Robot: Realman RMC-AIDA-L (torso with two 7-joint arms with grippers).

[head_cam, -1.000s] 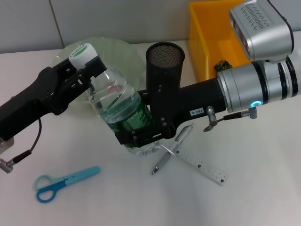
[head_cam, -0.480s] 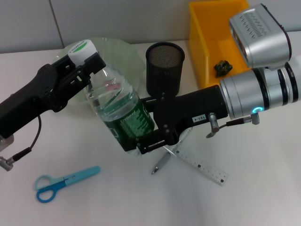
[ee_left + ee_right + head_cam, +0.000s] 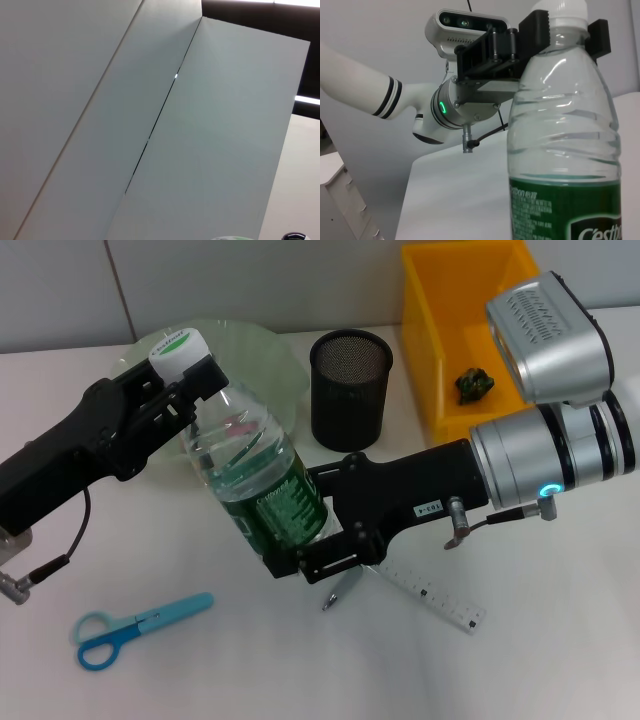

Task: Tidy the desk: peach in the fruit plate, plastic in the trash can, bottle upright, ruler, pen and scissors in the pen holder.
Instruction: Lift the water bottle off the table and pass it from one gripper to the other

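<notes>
White desk [image 3: 560,660] below; grey panelled wall [image 3: 250,280] behind.

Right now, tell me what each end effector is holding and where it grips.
Both hold the water bottle: the left end effector is clamped at the cap and neck, and the right end effector grips the lower, green-labelled body.

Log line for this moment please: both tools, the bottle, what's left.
left tool: shut on bottle neck | right tool: shut on bottle base | scissors, pen, ruler: on desk
</notes>
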